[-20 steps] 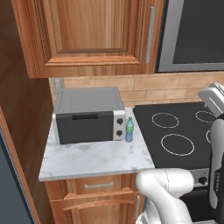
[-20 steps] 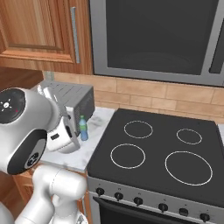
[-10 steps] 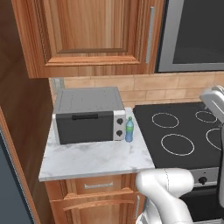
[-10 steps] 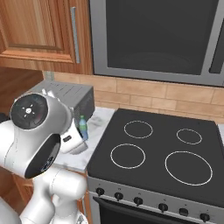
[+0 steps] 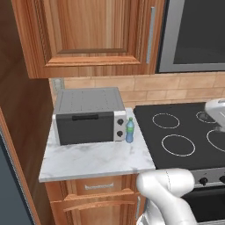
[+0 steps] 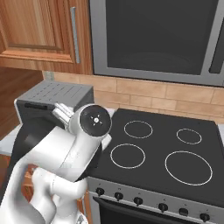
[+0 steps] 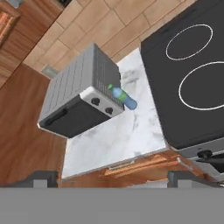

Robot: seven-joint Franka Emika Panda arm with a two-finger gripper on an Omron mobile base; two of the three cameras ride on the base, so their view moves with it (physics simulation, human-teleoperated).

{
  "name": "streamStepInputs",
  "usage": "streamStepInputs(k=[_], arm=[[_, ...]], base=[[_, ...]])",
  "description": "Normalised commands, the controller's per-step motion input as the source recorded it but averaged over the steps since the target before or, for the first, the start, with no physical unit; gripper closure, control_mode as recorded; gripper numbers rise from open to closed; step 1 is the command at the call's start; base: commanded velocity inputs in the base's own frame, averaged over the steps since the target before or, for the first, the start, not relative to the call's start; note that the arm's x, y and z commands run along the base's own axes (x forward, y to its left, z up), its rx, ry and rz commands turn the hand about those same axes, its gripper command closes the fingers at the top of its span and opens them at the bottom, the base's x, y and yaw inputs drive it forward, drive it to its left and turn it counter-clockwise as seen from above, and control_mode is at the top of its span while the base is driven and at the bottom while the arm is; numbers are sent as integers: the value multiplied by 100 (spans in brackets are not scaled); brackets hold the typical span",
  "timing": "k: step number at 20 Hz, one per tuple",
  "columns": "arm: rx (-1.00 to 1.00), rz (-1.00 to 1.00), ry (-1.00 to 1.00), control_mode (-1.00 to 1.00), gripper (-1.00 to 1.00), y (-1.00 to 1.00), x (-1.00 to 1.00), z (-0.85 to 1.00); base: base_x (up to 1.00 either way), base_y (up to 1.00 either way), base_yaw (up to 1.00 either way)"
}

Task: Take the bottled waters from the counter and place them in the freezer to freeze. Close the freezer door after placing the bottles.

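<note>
Bottle [image 5: 130,130] stands on the counter [image 5: 96,160], just right of the toaster oven [image 5: 89,115], near the edge that meets the stovetop [image 5: 184,132].

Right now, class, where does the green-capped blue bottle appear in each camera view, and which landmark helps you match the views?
Left base view: green-capped blue bottle at centre, upright on the counter, beside the toaster oven's knobs.
Right base view: I cannot find it.
Hand view: just above centre, against the oven's knob end.
Shared landmark: the toaster oven.
</note>
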Motion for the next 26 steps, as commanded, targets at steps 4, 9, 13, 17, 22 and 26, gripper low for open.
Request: streamStepInputs(k=[4,9,13,17,22,26], arm=[[-5,60,-1,-100,-100,-4,23,-22],[-5,59,-13,-100,-100,-5,21,-5],[-1,47,-17,-100,-100,0,27,-5],[0,32,-29,-100,-100,0,8,-14],[0,17,-31,-100,-100,0,16,-23],[3,7,-33,-100,-100,0,13,-33]], base=[[0,0,0],[0,0,0],[0,0,0],[0,0,0],[0,0,0],[0,0,0]])
